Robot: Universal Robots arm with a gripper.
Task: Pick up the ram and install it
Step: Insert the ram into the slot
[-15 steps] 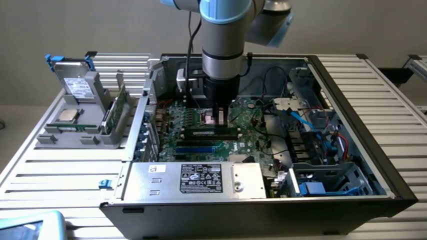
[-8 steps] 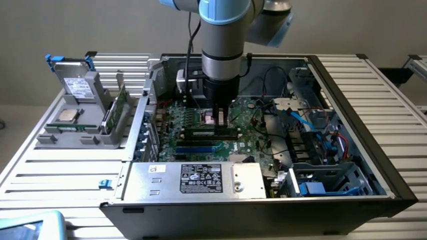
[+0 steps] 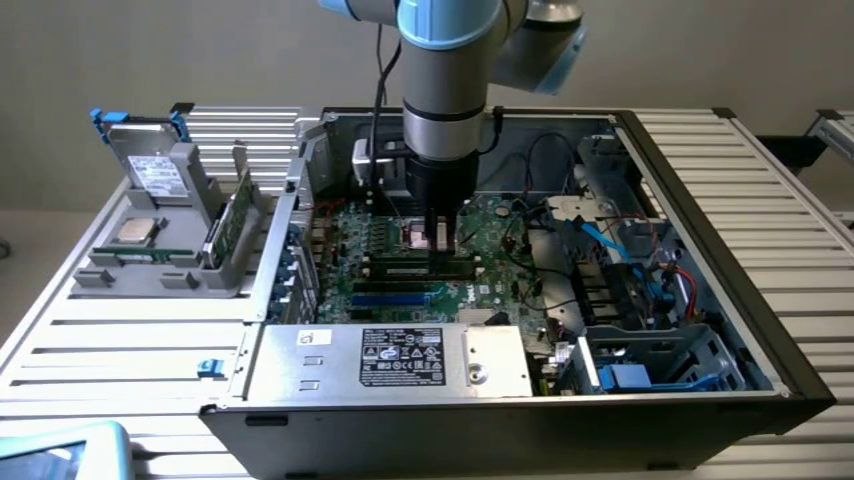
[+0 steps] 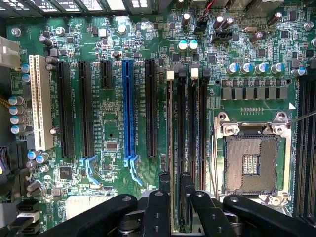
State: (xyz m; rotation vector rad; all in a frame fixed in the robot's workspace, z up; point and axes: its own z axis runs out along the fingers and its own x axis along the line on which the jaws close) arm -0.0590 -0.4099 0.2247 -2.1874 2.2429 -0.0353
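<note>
Right now the gripper [image 3: 434, 238] sits low inside the open computer case [image 3: 747, 300], over the motherboard [image 3: 501, 225] near the middle of the exterior view. On the wrist camera the gripper [image 4: 174, 176] lines up with the memory slots [image 4: 181, 123], which run between a black expansion slot [image 4: 150, 106] and the bare processor socket [image 4: 254, 158]. The ram [image 4: 171, 128] looks to be that thin green-edged strip, seen edge-on, along the memory slot nearest the expansion slot. I can't say whether it is seated. The gripper is part open, not clamped on it. Also in the case are a silver power supply [image 3: 400, 357] at six o'clock of the board and a drive cage [image 3: 654, 365] with blue parts at five o'clock. Over at nine o'clock of the case, a grey holder [image 3: 160, 275] on the slatted table [image 3: 120, 340] carries an upright hard drive [image 3: 154, 170], a processor chip [image 3: 138, 230] lying flat and a green card [image 3: 244, 205] on edge.
</note>
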